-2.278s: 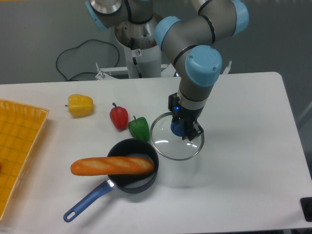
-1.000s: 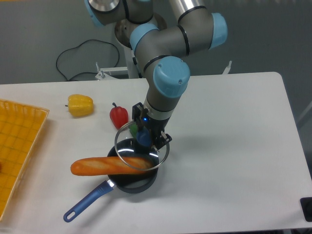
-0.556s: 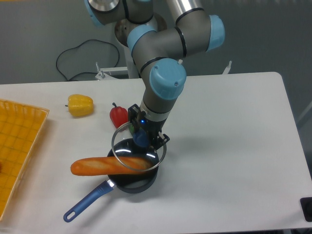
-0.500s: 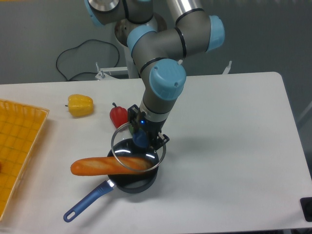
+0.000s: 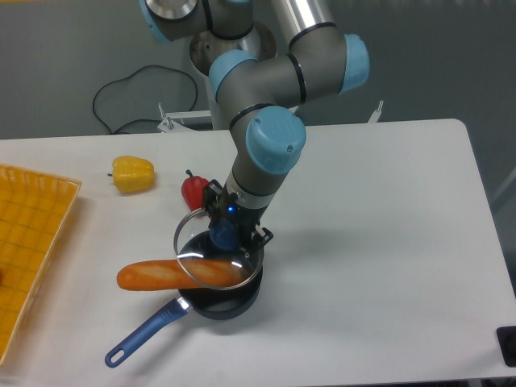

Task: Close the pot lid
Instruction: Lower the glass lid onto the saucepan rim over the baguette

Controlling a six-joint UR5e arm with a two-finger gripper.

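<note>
The pot (image 5: 234, 300) is a small dark saucepan with a long blue handle (image 5: 143, 332) pointing to the front left. A baguette (image 5: 173, 275) lies across its rim. My gripper (image 5: 223, 235) is shut on the blue knob of the pot lid (image 5: 219, 250), a clear glass disc with a metal rim. The lid hangs just above the pot's opening and over the right end of the baguette, roughly centred on the pot.
A red pepper (image 5: 193, 189) stands just behind the pot; a green pepper seen earlier is hidden behind the lid and gripper. A yellow pepper (image 5: 133, 173) lies at the back left. A yellow tray (image 5: 28, 242) sits at the left edge.
The gripper has carried the lid from the table right of the pot leftward over the pot, and in the last half second it moved a little further left and lower.
</note>
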